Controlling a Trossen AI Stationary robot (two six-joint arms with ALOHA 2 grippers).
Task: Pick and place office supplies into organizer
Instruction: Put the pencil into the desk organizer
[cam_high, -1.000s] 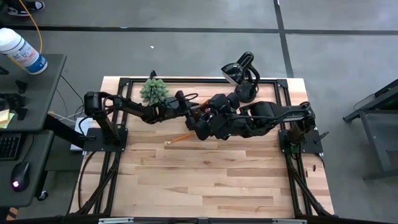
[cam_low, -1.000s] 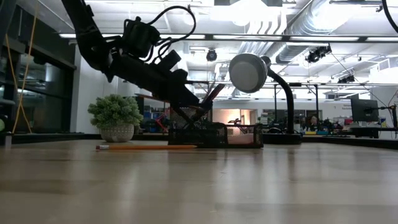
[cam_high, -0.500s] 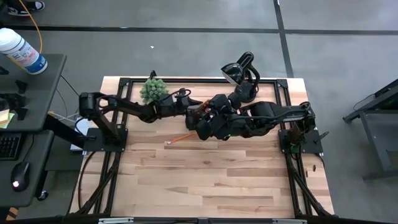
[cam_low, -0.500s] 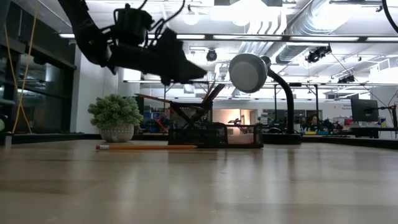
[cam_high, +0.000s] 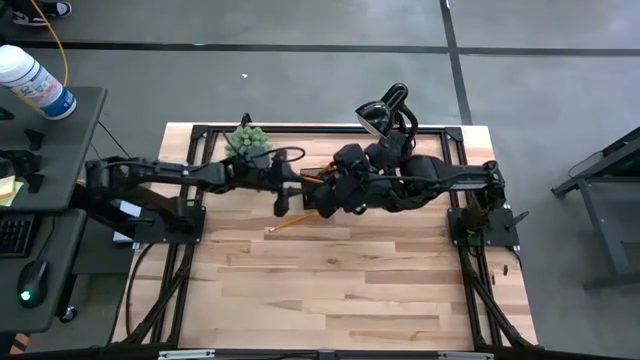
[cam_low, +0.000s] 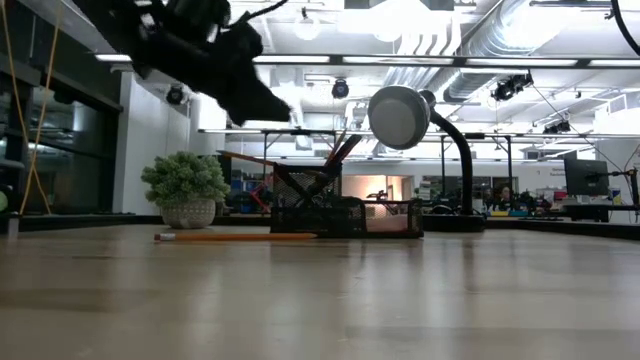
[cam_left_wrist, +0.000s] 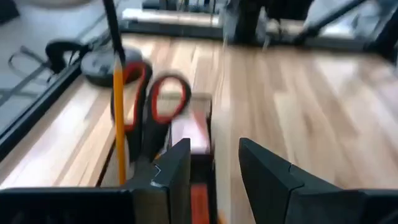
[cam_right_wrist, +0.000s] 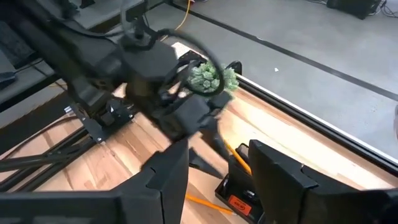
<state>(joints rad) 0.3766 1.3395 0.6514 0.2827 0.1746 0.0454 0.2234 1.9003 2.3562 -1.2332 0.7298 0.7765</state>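
Hovering left end effector (cam_left_wrist: 211, 177) fingers apart, empty, above organizer (cam_left_wrist: 186, 143) holding scissors (cam_left_wrist: 152, 102), pencil upright. Parking right end effector (cam_right_wrist: 214, 180) agape, empty, nearby. Eyeing pencil (cam_high: 288, 223) lying on bench (cam_high: 350, 290) below.

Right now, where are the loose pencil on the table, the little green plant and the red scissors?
Loose pencil (cam_low: 235, 237): low view, middle of its yellow-orange shaft, lying flat on the table.
Green plant (cam_high: 247, 141): high view, centre of its spiky top.
Red scissors (cam_left_wrist: 166, 98): left wrist view, on one red handle loop.
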